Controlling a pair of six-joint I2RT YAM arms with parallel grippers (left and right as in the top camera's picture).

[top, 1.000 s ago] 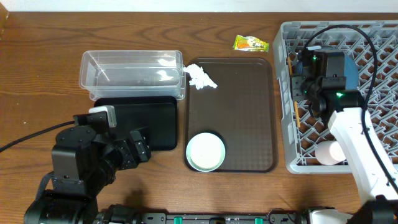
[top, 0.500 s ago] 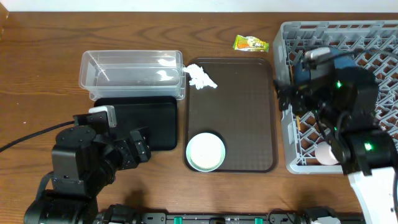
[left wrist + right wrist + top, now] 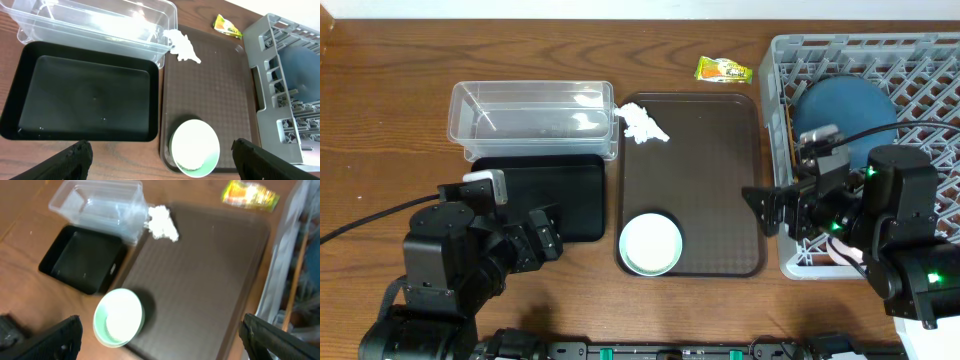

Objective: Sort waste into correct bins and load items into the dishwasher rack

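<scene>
On the brown serving tray (image 3: 705,150) a mint bowl (image 3: 651,243) stands at the near end, and a crumpled white tissue (image 3: 642,122) lies at the far left corner. The snack wrapper (image 3: 722,70) rests on the table beyond the tray. The clear tub (image 3: 532,118) is right behind the black tray (image 3: 555,195) at the left, and both look empty. The grey rack (image 3: 780,95) holds a blue bowl (image 3: 845,112), a chopstick (image 3: 296,275) and a pink cup (image 3: 840,250) half hidden by my arm. My right gripper (image 3: 767,210) hangs open at the rack's left edge. My left gripper (image 3: 542,238) is open near the black tray.
The rack's left wall (image 3: 267,75) rises right beside the serving tray (image 3: 210,85). Bare wooden table (image 3: 390,100) stretches to the left of the tub and along the near edge.
My right arm has pulled back from the far part of the rack to its near left edge. Its jaws have spread wide. The blue bowl is now uncovered. The left arm has not moved.
</scene>
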